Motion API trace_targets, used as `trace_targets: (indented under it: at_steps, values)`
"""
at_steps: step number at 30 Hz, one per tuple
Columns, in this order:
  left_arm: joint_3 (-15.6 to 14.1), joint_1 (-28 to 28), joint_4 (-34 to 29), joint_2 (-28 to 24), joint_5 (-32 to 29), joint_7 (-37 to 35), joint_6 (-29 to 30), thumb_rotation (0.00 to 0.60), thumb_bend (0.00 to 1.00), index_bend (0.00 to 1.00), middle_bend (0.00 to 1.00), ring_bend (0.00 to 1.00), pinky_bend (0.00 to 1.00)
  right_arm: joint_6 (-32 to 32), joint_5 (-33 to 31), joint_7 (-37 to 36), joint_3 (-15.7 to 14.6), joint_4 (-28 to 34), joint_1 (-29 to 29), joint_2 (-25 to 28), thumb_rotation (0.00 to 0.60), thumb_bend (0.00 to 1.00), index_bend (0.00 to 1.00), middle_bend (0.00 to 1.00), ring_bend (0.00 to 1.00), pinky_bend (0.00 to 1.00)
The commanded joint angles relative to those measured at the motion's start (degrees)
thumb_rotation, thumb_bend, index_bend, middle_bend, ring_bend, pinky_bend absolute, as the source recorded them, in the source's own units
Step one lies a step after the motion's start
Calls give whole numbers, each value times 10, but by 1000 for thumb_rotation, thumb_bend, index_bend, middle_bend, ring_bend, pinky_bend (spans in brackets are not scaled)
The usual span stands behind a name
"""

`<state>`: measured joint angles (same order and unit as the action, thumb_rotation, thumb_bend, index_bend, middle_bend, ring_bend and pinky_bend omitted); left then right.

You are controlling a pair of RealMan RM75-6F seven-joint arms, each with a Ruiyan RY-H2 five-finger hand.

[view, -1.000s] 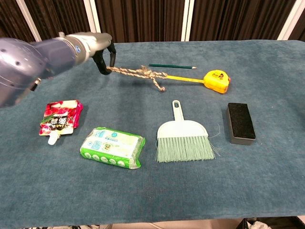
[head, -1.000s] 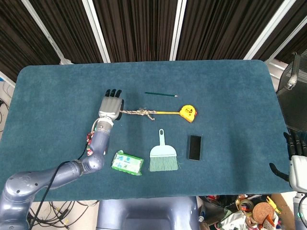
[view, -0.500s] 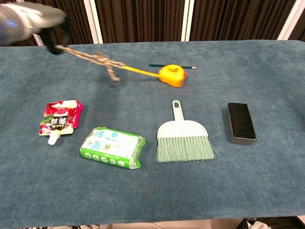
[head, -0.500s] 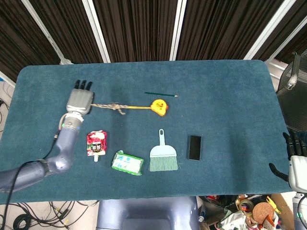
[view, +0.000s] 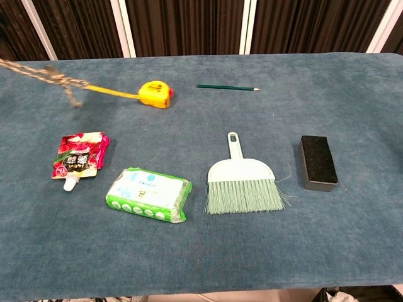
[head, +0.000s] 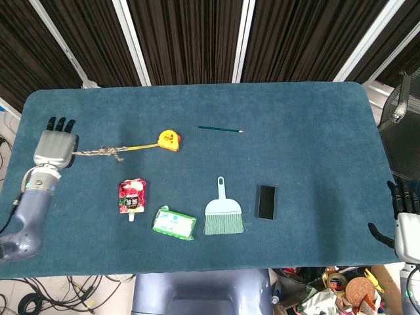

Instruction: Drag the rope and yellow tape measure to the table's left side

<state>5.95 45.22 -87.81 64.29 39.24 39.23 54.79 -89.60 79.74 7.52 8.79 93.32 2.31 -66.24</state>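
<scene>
My left hand (head: 55,148) sits near the table's left edge in the head view and grips the end of the braided rope (head: 98,152). The rope (view: 44,75) runs right to a knot, then joins the yellow tape blade leading to the yellow tape measure (head: 168,139), which lies left of the table's middle. In the chest view the tape measure (view: 155,94) shows at the upper left and the left hand is out of frame. My right hand (head: 405,220) hangs off the table's right edge, fingers apart, holding nothing.
A green pencil (head: 220,129) lies at mid-table. A pink pouch (view: 79,157), a green wipes pack (view: 149,194), a mint hand brush (view: 242,181) and a black eraser block (view: 318,162) line the front half. The blue table (head: 315,131) spreads to the right.
My left hand has pulled the rope leftwards from mid-table to the left edge, and the tape measure has slid left after it, past the pencil.
</scene>
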Motion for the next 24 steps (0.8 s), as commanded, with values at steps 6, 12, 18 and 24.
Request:
trace_targets:
  at_steps: [6,12,18,24]
  values:
    - [-33,-78,-43,-79,76,-108,8,600,549,649,88,0,0,-1,0,3,0,0,0,-1,600,96,86,17,109,207]
    - [-48,-109,-42,-104,112,-157,4,600,549,648,87,0,0,-1,0,8,0,0,0,-3,600,97,87,17,109,207]
    - [-41,-131,-31,-118,143,-210,16,600,549,648,87,0,0,0,-4,10,1,1,1,-4,600,97,86,17,109,207]
    - [-27,-105,-14,-89,158,-209,-15,600,549,648,87,0,0,-2,0,11,0,1,1,-5,600,97,86,17,109,207]
